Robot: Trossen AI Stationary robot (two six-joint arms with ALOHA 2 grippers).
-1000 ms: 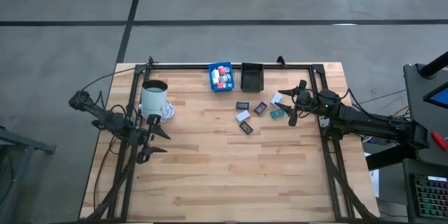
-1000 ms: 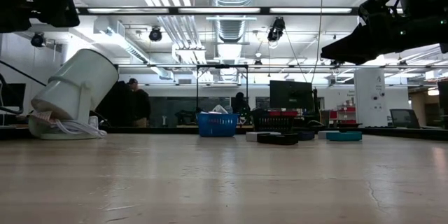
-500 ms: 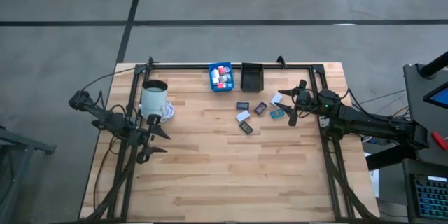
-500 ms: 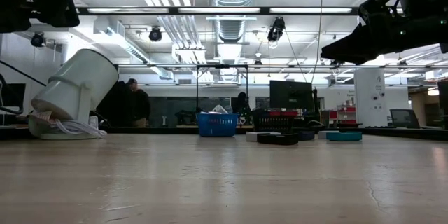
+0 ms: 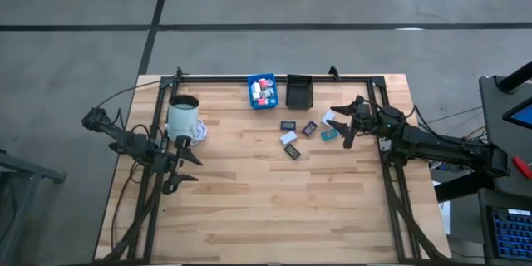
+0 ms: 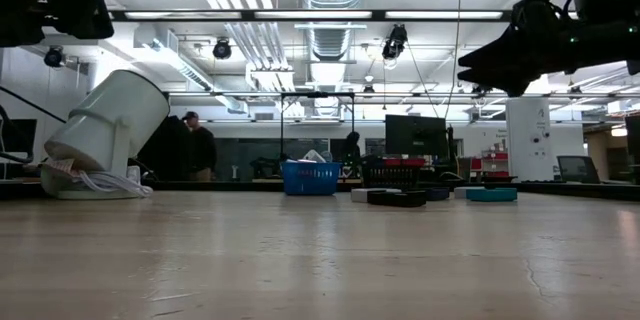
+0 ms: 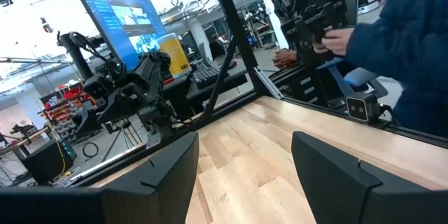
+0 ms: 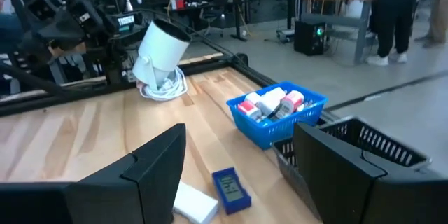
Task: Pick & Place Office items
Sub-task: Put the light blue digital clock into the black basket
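Note:
Several flat office items lie on the table's far right part: blue (image 5: 288, 125), purple (image 5: 309, 129), white (image 5: 288, 137), black (image 5: 292, 151), teal (image 5: 329, 134) and white (image 5: 329, 117). Red and white cylinders fill the blue bin (image 5: 263, 91). My right gripper (image 5: 339, 127) hovers open just right of the teal and white rectangles. In its wrist view a white rectangle (image 8: 192, 201) and a blue one (image 8: 231, 185) lie between the open fingers (image 8: 157, 164). My left gripper (image 5: 193, 169) waits open near the left edge, touching nothing.
A black bin (image 5: 298, 90) stands beside the blue bin at the far edge. The white lamp (image 5: 183, 116) leans tilted on a coil of white cord (image 6: 95, 185) at the far left. A person's sleeve (image 7: 399, 56) shows beyond the table. Bare wood (image 5: 274, 208) spans the near half.
My right gripper has tipped a little at the wrist above the flat rectangles; its dark outline in the low view is more pointed than before. The items, bins and lamp have kept their places.

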